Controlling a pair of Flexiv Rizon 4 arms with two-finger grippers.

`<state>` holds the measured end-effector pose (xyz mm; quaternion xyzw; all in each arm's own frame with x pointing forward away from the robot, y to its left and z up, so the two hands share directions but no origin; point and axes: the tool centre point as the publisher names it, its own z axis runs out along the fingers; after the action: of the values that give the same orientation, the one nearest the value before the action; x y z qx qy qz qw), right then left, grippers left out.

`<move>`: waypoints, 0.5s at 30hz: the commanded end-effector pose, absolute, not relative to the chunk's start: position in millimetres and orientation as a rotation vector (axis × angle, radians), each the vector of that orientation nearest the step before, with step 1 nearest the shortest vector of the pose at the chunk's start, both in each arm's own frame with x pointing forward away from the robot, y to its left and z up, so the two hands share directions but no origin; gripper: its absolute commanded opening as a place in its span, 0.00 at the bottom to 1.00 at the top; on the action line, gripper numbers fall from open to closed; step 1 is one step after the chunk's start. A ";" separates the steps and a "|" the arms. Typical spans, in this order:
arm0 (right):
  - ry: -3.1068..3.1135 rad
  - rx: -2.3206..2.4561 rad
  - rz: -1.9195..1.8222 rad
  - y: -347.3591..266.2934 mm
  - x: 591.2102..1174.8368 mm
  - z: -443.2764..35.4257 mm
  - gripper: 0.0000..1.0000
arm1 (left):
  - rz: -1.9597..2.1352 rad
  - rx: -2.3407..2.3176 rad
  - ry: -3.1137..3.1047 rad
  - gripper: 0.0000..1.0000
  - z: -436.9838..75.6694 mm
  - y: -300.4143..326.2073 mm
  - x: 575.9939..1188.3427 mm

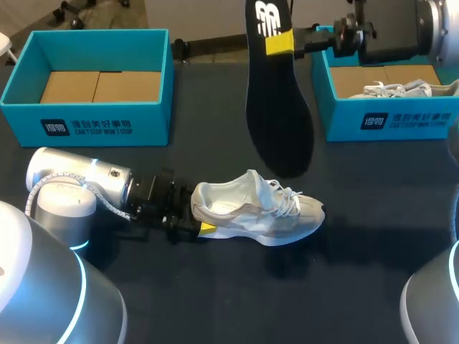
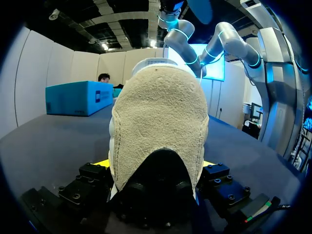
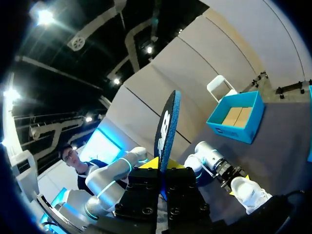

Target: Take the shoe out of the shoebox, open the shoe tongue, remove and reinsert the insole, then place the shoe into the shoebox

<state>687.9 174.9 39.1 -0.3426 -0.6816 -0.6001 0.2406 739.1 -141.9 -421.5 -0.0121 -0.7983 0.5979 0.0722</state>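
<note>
insole out, reinsertion pending by the look of it.
clamped the shoe by its heel on the table with the left gripper, clenched from both sides, probably to stop it sliding; held the insole pinched in the right gripper, hanging broad end down above the shoe, clear of its opening for a clean return.
</note>
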 end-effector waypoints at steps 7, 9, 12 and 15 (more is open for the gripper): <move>-1.873 -0.951 -1.691 168.5 664.1 37.0 0.00 | 1.796 -0.036 -2.400 0.00 -422.6 -142.5 738.5; -1.872 -0.949 -1.701 168.3 657.9 37.7 0.00 | 1.796 -0.036 -2.400 0.00 -422.6 -142.5 738.5; -1.873 -0.952 -1.703 169.3 650.6 37.3 0.00 | 1.796 -0.036 -2.400 0.00 -422.6 -142.5 738.5; -1.864 -0.950 -1.705 169.4 647.5 36.9 0.00 | 1.796 -0.036 -2.400 0.00 -422.6 -142.5 738.5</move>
<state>654.8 171.7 40.5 -0.3409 -0.6785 -0.6118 0.2214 739.1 -141.9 -421.5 -0.0121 -0.7983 0.5978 0.0722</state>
